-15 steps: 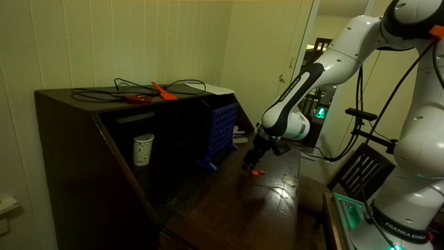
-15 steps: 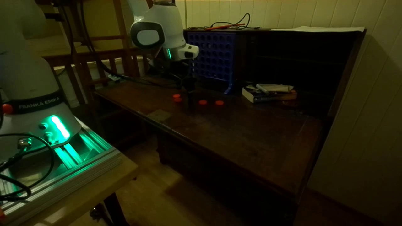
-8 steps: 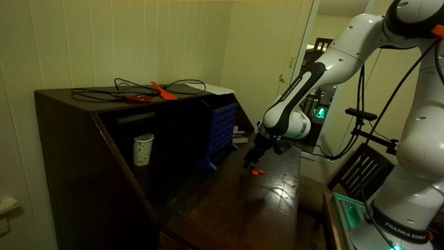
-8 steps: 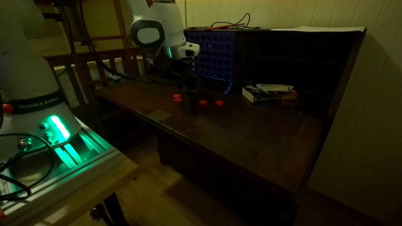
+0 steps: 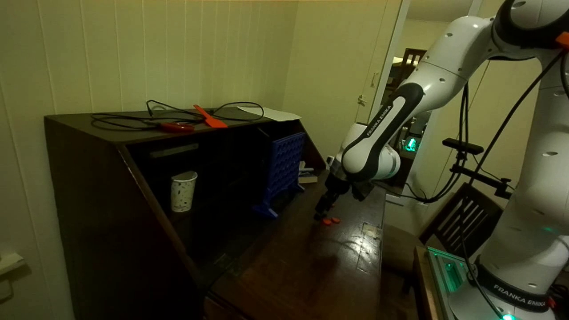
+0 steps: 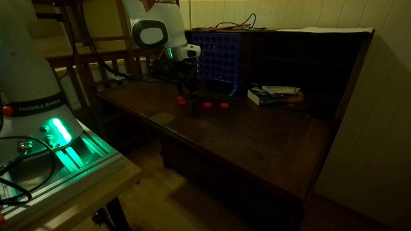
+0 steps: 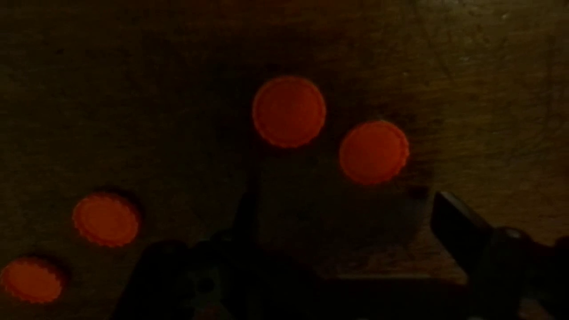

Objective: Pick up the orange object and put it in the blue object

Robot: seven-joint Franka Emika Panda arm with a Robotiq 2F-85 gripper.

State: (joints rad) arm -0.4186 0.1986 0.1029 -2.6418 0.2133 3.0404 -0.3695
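Note:
Several orange discs with toothed rims lie flat on the dark wooden desktop. In the wrist view one orange disc (image 7: 374,152) and another orange disc (image 7: 289,111) lie just beyond the fingertips. Two more discs (image 7: 106,219) lie outside the left finger. Orange discs also show in both exterior views (image 5: 326,221) (image 6: 224,105). My gripper (image 7: 344,204) is open and empty, its fingers wide apart. It points down low over the desk beside the discs, also in an exterior view (image 5: 321,214). The blue object (image 5: 286,162) is an upright rack with rows of round holes, also seen here (image 6: 220,57).
The rack stands at the front of a dark cabinet (image 5: 84,200). A book with papers (image 6: 273,98) lies right of the rack. A patterned cup (image 5: 183,192) stands inside the cabinet. An orange tool (image 5: 209,118) with cables and a white sheet (image 5: 271,114) lie on top.
My gripper has shifted slightly, and its wrist has tilted somewhat. The orange discs and the blue rack have not moved.

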